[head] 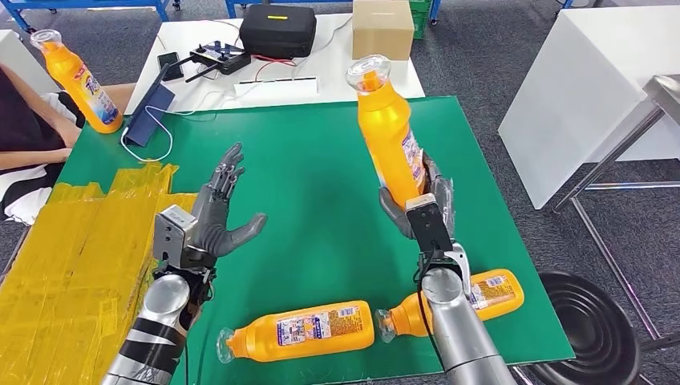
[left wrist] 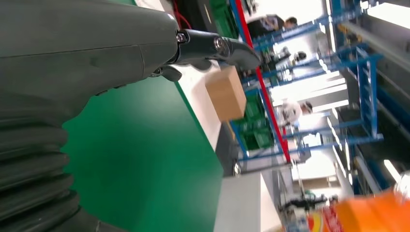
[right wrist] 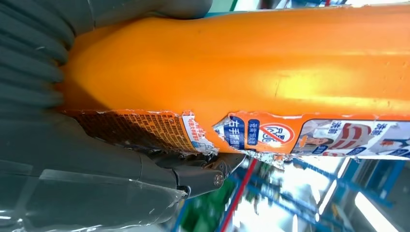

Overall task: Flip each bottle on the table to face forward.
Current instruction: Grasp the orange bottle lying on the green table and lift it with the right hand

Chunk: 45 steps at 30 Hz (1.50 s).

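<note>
My right hand [head: 421,204] grips the lower end of an orange bottle [head: 387,128] and holds it upright above the green mat [head: 321,208], clear cap up. The right wrist view shows that bottle's orange side [right wrist: 251,63] and its torn label [right wrist: 251,133] against my hand [right wrist: 72,159]. Two more orange bottles lie on their sides near the mat's front edge: one [head: 301,329] at the middle, one [head: 481,298] partly behind my right forearm. A further orange bottle [head: 80,80] stands at the far left. My left hand [head: 215,216] is raised over the mat, fingers spread, holding nothing.
Yellow tape [head: 72,257] covers the table's left part. A person's sleeve and arm [head: 28,132] reach in at the left edge. Behind the mat are a cardboard box [head: 382,28], a black case [head: 277,30], a controller [head: 216,58] and cables. A black bin [head: 597,329] stands at the right.
</note>
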Tool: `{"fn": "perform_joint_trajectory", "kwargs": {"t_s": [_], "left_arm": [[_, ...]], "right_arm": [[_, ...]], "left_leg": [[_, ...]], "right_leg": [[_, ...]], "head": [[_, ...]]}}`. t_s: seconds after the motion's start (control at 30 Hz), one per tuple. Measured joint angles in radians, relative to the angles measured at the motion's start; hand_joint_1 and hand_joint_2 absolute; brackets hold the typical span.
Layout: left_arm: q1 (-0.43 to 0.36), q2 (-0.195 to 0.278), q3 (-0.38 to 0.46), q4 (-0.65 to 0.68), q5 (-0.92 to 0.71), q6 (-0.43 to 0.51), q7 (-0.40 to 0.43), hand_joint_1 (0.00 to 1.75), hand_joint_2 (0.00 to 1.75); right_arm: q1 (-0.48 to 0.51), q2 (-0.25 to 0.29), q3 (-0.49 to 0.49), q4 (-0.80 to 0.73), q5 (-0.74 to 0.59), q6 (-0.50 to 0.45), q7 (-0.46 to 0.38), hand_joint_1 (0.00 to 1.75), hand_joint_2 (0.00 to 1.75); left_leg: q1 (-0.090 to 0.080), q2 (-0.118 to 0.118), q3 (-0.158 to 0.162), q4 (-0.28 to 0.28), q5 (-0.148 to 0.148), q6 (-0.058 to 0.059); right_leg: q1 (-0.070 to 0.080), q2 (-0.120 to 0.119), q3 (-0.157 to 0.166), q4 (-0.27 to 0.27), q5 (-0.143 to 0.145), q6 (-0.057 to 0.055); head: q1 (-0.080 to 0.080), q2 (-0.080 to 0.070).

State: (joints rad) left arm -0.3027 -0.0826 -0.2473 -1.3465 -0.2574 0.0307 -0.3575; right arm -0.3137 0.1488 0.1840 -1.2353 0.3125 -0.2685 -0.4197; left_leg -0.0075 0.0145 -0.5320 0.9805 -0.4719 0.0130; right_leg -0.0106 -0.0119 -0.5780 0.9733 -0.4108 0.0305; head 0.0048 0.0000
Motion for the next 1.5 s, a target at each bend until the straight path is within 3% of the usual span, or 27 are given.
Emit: {"fn": "perform_joint_trajectory", "kwargs": {"t_s": [0.27,0.67,1.1,1.23,1.5], "left_arm": [[-0.079,-0.008,-0.072,0.055,0.029,-0.028,0.011,0.0,1.75],[-0.133,-0.018,-0.101,0.107,0.07,-0.056,0.01,0.0,1.75],[-0.121,-0.017,-0.084,0.137,0.123,-0.065,-0.002,0.0,1.75],[-0.115,-0.017,-0.076,0.139,0.133,-0.065,-0.006,1.74,1.75],[-0.099,-0.017,-0.06,0.138,0.167,-0.047,-0.023,1.75,1.75]], "right_arm": [[-0.022,0.092,0.076,0.064,-0.007,0.077,-0.044,1.75,1.75],[-0.068,0.167,0.254,0.213,0.074,0.119,-0.05,1.75,1.75],[-0.132,0.184,0.397,0.338,0.179,0.1,-0.026,1.75,1.75],[-0.14,0.184,0.411,0.349,0.187,0.097,-0.02,1.75,1.75],[-0.145,0.183,0.439,0.362,0.19,0.067,-0.011,1.75,1.75]], "left_leg": [[0.001,0.0,0.0,0.0,0.0,0.0],[0.001,-0.001,-0.001,0.0,0.0,0.0],[0.001,0.0,-0.001,0.0,0.0,0.0],[0.001,0.0,-0.001,0.0,0.0,0.0],[0.001,0.0,-0.001,0.0,0.0,0.0]], "right_leg": [[0.001,0.0,0.0,0.001,0.0,0.0],[0.001,-0.001,0.0,0.0,0.0,0.0],[0.001,0.0,0.0,0.0,0.0,0.0],[0.001,0.0,0.0,0.0,0.0,0.0],[0.001,0.0,0.0,0.0,0.0,0.0]], "head": [[0.0,0.0],[0.0,0.0],[0.0,0.0],[0.0,0.0],[0.0,0.0]]}}
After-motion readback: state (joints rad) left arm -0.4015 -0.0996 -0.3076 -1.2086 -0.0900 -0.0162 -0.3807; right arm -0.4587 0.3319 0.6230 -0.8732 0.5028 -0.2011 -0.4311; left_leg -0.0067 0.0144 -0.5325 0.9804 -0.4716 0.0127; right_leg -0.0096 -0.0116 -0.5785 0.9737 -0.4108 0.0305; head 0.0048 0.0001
